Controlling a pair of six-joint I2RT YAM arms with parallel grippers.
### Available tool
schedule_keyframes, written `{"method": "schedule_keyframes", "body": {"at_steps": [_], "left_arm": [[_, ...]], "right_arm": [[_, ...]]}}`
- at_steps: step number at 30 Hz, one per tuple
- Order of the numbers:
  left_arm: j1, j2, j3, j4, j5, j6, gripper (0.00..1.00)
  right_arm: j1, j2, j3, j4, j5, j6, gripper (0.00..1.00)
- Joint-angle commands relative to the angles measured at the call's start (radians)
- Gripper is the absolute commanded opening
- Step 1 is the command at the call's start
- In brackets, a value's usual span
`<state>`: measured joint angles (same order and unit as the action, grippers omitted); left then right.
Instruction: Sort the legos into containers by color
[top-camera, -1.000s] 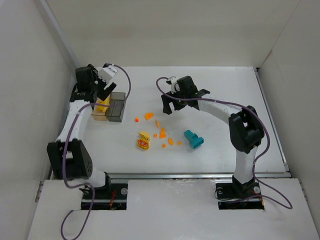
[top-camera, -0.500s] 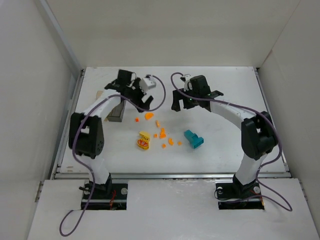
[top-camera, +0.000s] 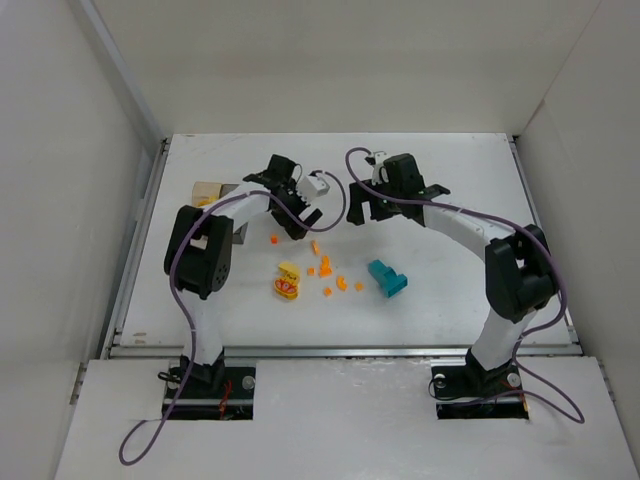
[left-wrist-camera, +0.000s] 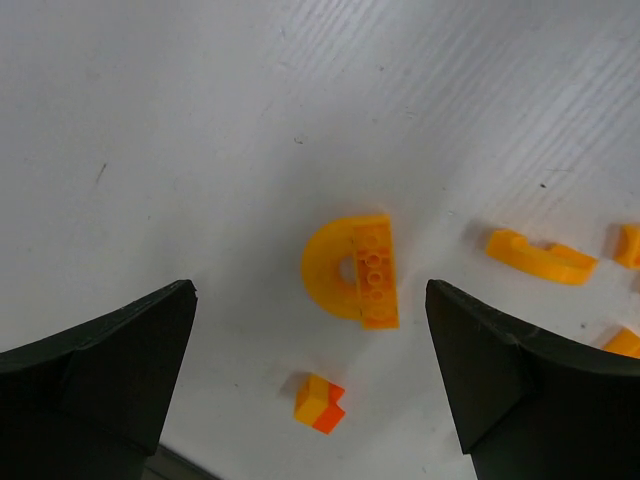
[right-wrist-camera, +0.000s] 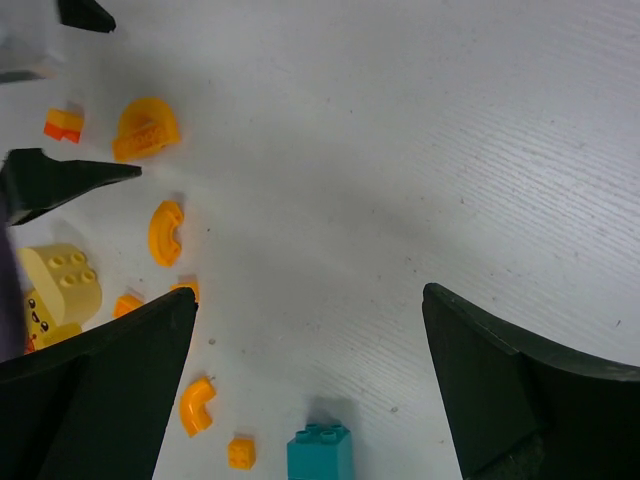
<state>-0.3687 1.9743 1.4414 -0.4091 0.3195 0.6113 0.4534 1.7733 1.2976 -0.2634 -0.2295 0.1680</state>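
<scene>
My left gripper (top-camera: 297, 218) is open and empty, low over an orange half-round lego (left-wrist-camera: 350, 270), which lies between its fingers in the left wrist view, with a small orange cube (left-wrist-camera: 320, 402) nearer. My right gripper (top-camera: 367, 208) is open and empty above bare table; a teal block (right-wrist-camera: 318, 455) lies below it in the right wrist view. In the top view the teal block (top-camera: 387, 278), a yellow piece with red marks (top-camera: 287, 282) and scattered orange bits (top-camera: 325, 268) lie mid-table. The amber container (top-camera: 205, 190) and the grey container (top-camera: 232, 190) stand at left, largely hidden by my left arm.
White walls enclose the table (top-camera: 450, 180) on the left, back and right. A curved orange piece (left-wrist-camera: 540, 258) lies right of the half-round one. The right wrist view shows my left gripper's finger (right-wrist-camera: 60, 185) close to the half-round piece (right-wrist-camera: 145, 128).
My left arm has swung from over the containers to the right, down to the orange pieces. My right gripper has shifted a little to the right.
</scene>
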Motion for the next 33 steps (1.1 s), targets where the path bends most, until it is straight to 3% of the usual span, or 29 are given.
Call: {"method": "schedule_keyframes", "body": {"at_steps": [1,6,9,10,14,17,18,20,22,29,33], "left_arm": [[-0.012,0.032,0.002,-0.023,-0.098,-0.045,0.97],[-0.003,0.009,-0.056,-0.002,-0.077,-0.027,0.97],[-0.012,0.029,-0.032,-0.002,-0.068,-0.027,0.89],[-0.012,0.029,-0.012,-0.002,-0.068,-0.027,0.78],[-0.012,0.054,0.002,-0.043,-0.011,-0.038,0.50],[-0.012,0.054,-0.018,-0.066,0.036,-0.010,0.35],[-0.012,0.054,-0.018,-0.076,0.047,-0.010,0.24],[-0.001,0.043,-0.018,-0.076,0.076,-0.024,0.16],[0.010,0.034,-0.018,-0.076,0.091,-0.045,0.00],[0.148,-0.095,0.066,-0.071,0.168,-0.257,0.00],[0.273,-0.245,0.039,0.019,0.109,-0.358,0.00]], "right_arm": [[-0.001,-0.057,0.002,0.018,0.027,-0.027,1.00],[-0.010,-0.057,0.002,0.018,0.027,-0.036,1.00],[-0.010,-0.048,0.012,0.018,0.027,-0.036,1.00],[-0.010,-0.038,0.023,0.018,0.027,-0.036,1.00],[-0.010,-0.038,0.023,0.018,0.027,-0.036,1.00],[-0.010,-0.049,0.023,0.018,0.038,-0.047,1.00],[-0.019,-0.049,0.023,0.009,0.038,-0.047,1.00],[-0.019,-0.049,0.023,0.009,0.038,-0.047,1.00],[-0.019,-0.049,0.023,0.009,0.038,-0.047,1.00],[-0.019,-0.049,0.023,0.018,0.038,-0.047,1.00],[-0.019,-0.049,0.014,0.018,0.038,-0.047,1.00]]}}
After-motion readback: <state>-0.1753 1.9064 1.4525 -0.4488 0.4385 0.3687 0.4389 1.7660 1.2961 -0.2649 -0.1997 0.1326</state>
